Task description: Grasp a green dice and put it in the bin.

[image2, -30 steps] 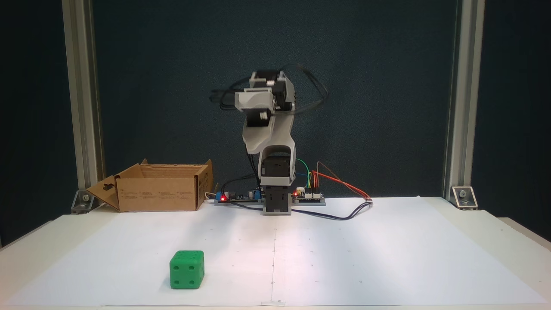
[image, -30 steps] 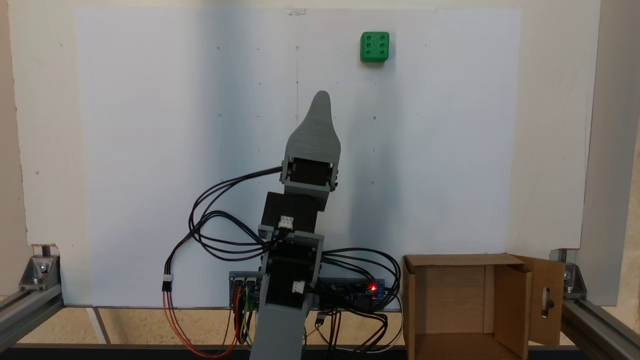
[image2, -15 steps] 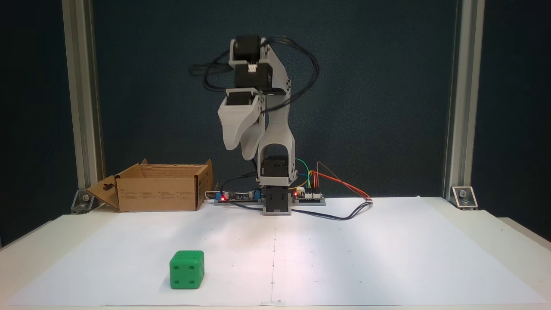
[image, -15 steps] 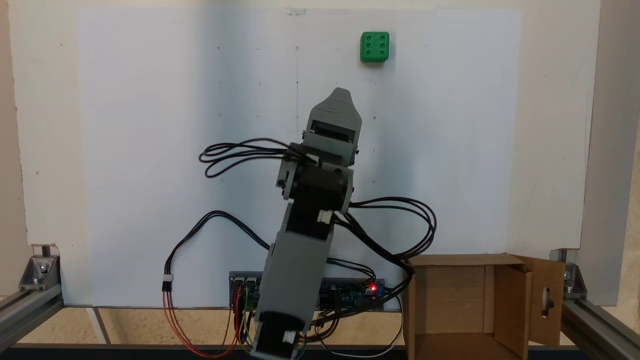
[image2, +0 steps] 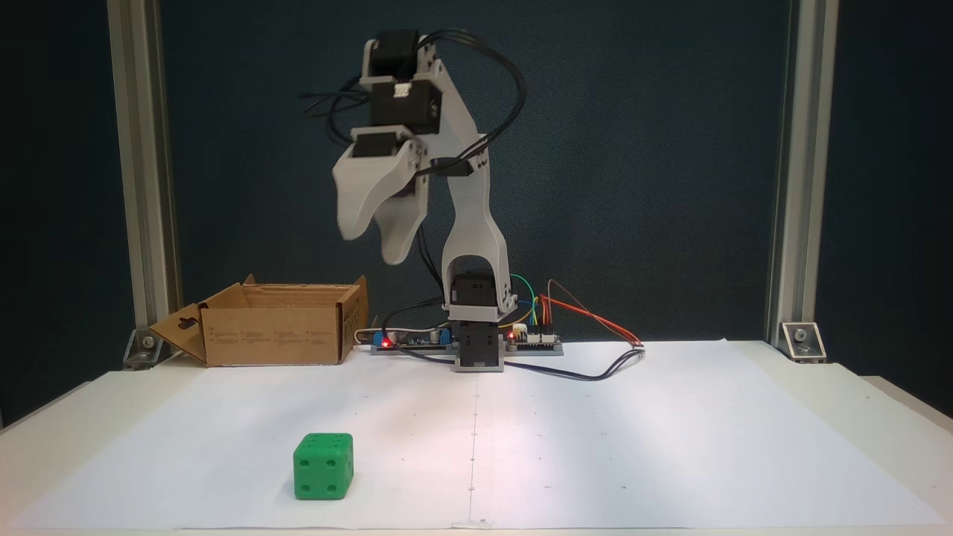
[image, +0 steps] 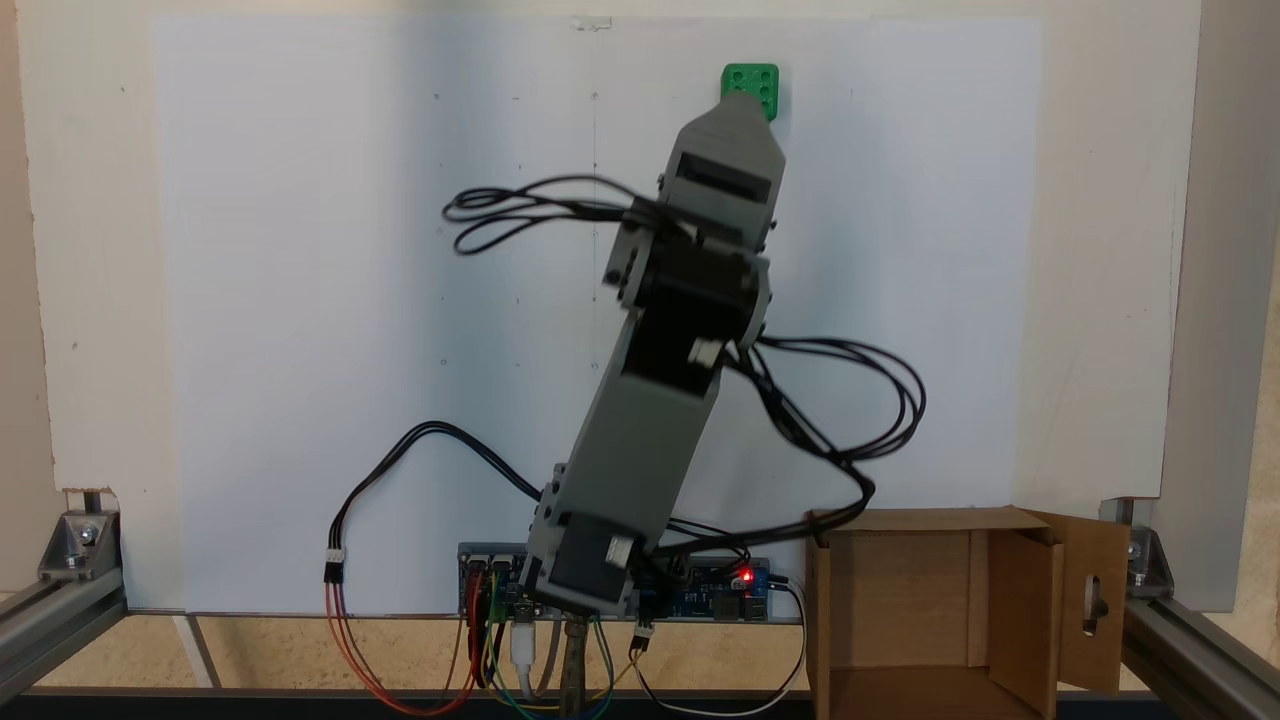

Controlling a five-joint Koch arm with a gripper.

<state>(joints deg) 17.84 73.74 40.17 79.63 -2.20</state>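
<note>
The green dice (image2: 323, 467) sits on the white paper near the front left, four pips facing that fixed view. Seen from above, the green dice (image: 758, 78) lies at the far edge of the sheet, partly covered by the grey gripper (image: 742, 103) that hangs over it. From the front, the gripper (image2: 372, 249) is high in the air, well above and behind the dice, pointing down. Its two jaws stand a little apart with nothing between them. The cardboard bin (image2: 275, 335) stands open beside the arm's base, and from above the bin (image: 900, 590) shows an empty inside.
A controller board with a red light (image: 745, 576) and loose cables (image: 860, 440) lies at the arm's base beside the bin. Aluminium frame posts (image2: 789, 186) stand at both sides. White paper (image2: 633, 447) covers the table.
The arm has risen and stretched forward toward the dice, swinging toward its side. The gripper stayed high in the air, jaws now slightly apart. The dice stayed put.
</note>
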